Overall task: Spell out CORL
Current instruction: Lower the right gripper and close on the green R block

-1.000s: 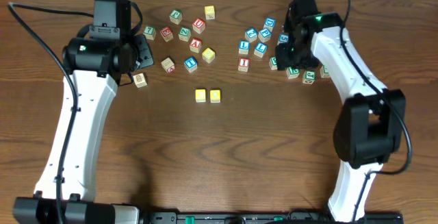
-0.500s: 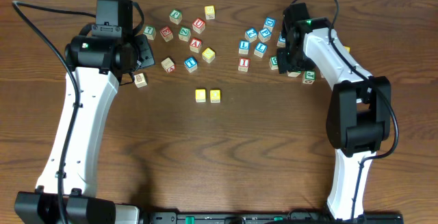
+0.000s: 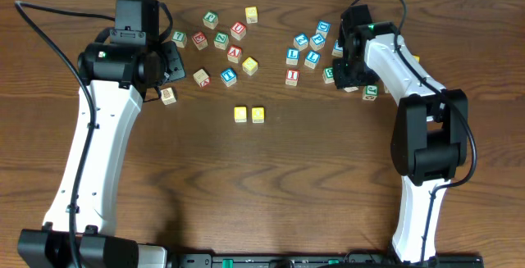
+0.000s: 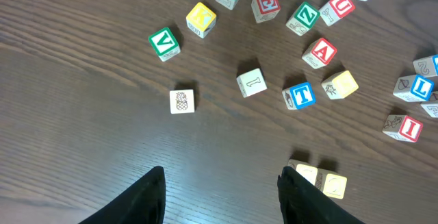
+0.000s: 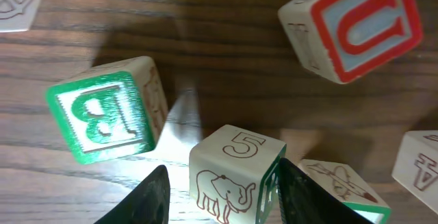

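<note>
Two yellow-topped cubes (image 3: 240, 114) (image 3: 258, 114) sit side by side mid-table, and they also appear as yellow-topped cubes (image 4: 335, 185) low in the left wrist view. A blue L cube (image 4: 419, 87) lies at that view's right edge. My left gripper (image 3: 175, 63) (image 4: 220, 196) hovers open over bare wood. My right gripper (image 3: 344, 71) (image 5: 219, 196) straddles a cube (image 5: 236, 172) with an elephant, a 5 and a green side. The right finger touches it and a gap remains on the left. That cube's letter is hidden.
Several loose letter cubes lie scattered along the back of the table. A green B cube (image 5: 102, 111) and a red U cube (image 5: 356, 22) lie close to my right gripper, and another cube (image 5: 335, 186) sits just beside its right finger.
My right arm swung its elbow inward and its jaws narrowed around the elephant cube. The left arm and the cubes have not moved.
</note>
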Action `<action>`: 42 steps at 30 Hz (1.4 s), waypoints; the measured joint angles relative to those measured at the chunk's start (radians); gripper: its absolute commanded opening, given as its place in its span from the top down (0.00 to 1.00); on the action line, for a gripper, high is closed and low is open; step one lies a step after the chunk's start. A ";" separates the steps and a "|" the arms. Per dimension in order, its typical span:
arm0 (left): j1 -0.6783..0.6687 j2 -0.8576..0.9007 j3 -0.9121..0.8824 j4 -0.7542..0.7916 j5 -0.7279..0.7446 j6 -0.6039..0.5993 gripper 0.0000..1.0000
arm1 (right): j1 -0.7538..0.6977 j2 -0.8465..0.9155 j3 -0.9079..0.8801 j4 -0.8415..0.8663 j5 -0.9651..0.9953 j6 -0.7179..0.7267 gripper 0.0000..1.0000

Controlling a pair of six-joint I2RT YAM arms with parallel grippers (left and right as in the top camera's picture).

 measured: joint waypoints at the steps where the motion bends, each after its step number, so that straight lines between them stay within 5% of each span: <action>1: 0.000 0.000 0.000 0.000 0.000 0.000 0.48 | 0.000 0.000 0.000 0.001 -0.003 -0.002 0.55; 42: 0.000 0.000 0.000 0.000 0.000 0.000 0.48 | 0.035 -0.077 0.011 -0.011 -0.047 -0.004 0.43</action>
